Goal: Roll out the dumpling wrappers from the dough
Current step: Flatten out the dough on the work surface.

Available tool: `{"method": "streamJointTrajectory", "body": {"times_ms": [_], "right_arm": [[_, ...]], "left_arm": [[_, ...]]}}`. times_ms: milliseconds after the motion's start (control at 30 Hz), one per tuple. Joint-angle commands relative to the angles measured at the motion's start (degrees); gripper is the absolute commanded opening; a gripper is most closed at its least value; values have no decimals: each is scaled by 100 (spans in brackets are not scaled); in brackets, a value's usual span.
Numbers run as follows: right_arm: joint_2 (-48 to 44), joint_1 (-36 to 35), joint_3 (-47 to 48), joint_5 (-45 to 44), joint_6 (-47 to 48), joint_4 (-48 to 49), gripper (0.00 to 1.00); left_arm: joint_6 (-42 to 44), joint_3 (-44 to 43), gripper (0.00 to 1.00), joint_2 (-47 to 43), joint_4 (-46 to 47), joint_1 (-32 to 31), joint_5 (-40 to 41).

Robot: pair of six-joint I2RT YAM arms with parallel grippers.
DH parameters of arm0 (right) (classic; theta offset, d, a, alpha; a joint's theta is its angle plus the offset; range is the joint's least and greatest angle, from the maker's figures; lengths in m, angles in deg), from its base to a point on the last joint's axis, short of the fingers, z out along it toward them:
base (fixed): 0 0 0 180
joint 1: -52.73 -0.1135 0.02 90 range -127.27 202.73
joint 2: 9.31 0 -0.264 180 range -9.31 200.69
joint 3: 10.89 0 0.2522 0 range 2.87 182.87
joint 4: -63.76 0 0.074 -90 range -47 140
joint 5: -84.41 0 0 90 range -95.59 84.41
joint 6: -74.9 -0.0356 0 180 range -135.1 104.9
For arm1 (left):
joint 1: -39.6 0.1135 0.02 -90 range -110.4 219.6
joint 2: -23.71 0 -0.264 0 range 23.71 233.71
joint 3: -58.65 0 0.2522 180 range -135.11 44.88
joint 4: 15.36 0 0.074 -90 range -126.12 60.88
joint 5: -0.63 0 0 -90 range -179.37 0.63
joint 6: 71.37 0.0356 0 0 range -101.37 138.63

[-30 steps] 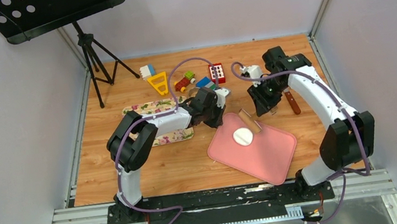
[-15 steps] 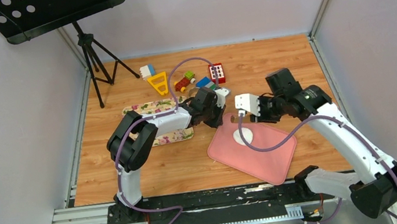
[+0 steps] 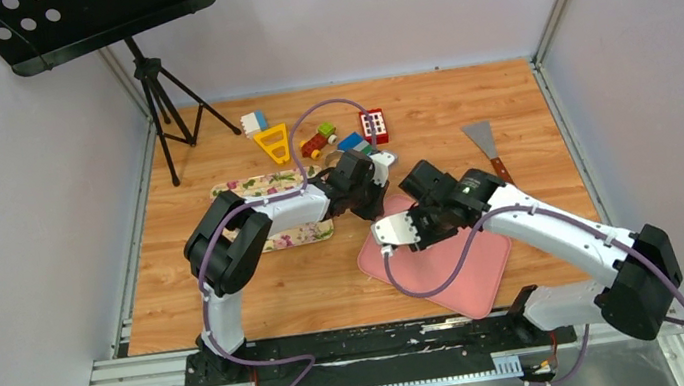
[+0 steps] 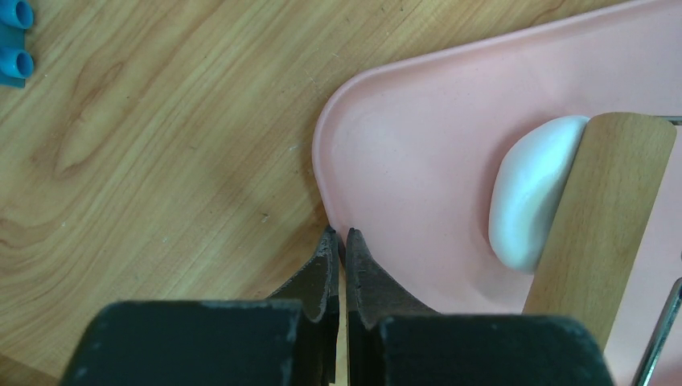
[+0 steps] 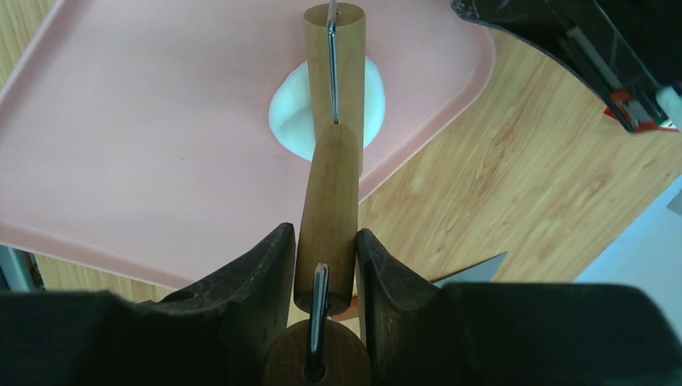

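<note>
The dough (image 5: 287, 115), a smooth white flattened oval, lies on the pink mat (image 5: 161, 121) under the wooden roller (image 5: 328, 185) clasped by the right gripper (image 5: 326, 237); the left gripper (image 4: 338, 241) sits clenched at the mat's edge.

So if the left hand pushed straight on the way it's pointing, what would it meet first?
The pink mat: the left hand's shut tips sit right at its rim. The dough under the wooden roller lies right of that line. Depth is unclear, so it might ride over the rim.
</note>
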Motion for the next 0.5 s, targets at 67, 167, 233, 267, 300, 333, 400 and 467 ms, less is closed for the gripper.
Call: {"method": "streamJointTrajectory", "body": {"times_ms": [67,167,233,267,300,333,400,467], "right_arm": [[288,-605,-254,-449,-303,-673,0],[305,-749,-294,-301,-446,-1013,0],[278,-792,-371,-84,-518,-1131,0],[248,-794,-413,-26,-553,-1177,0],[199,-800,-458,21,-586,-1213,0],[166,-795,-510,80,-611,-1267,0],[69,-800,-608,201,-669,-1322,0],[-32,-795,-726,326,-715,-1355,0]], "left_arm": [[269,23,0,224,-268,-48,-38],[260,23,0,215,-281,-43,-11],[268,22,0,197,-285,-41,11],[264,23,0,192,-284,-43,22],[276,23,0,178,-284,-43,37],[277,31,0,171,-285,-41,58],[282,23,0,166,-283,-42,82],[285,19,0,174,-294,-46,78]]}}
